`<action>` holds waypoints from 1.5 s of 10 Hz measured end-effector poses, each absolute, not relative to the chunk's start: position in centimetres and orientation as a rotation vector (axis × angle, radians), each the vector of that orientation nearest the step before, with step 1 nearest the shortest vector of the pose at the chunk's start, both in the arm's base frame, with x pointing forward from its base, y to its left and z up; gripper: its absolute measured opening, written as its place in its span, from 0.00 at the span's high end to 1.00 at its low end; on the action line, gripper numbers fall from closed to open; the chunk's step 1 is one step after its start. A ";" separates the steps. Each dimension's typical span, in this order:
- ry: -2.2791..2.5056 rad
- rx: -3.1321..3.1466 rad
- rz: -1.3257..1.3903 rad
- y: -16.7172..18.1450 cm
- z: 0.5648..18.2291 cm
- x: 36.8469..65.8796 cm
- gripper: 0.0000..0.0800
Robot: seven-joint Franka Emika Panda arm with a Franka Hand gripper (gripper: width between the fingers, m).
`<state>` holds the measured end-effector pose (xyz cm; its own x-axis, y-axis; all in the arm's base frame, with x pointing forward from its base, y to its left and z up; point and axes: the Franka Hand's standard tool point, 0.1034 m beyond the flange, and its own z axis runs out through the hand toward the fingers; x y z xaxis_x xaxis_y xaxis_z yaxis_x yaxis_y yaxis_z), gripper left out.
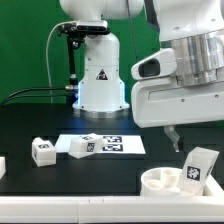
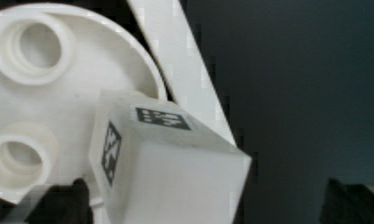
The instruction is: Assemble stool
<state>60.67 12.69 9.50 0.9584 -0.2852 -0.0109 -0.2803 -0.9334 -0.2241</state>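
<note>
The round rimmed white seat (image 1: 160, 181) lies flat on the black table at the front right of the exterior view. One chunky white tagged leg (image 1: 198, 167) stands on it, slightly tilted, at its right side. My gripper (image 1: 173, 136) hangs above the seat, over the leg, and touches neither. In the wrist view the seat (image 2: 42, 95) shows two round holes. The leg (image 2: 175, 165) lies between my dark fingertips (image 2: 52, 203), nearer that one. The gripper (image 2: 205, 205) is open and holds nothing.
Two more white tagged legs (image 1: 43, 152) (image 1: 80, 146) lie at the exterior view's left, beside the marker board (image 1: 118, 145). Another white part (image 1: 2, 165) shows at the far left edge. The robot base (image 1: 100, 75) stands behind the board.
</note>
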 end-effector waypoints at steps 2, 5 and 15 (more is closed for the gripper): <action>-0.040 -2.953 -0.078 12.5 9.5 60.7 0.19; -0.540 -2.937 -0.079 12.1 9.1 60.6 0.19; -1.043 -2.895 -0.148 11.0 7.7 61.4 0.52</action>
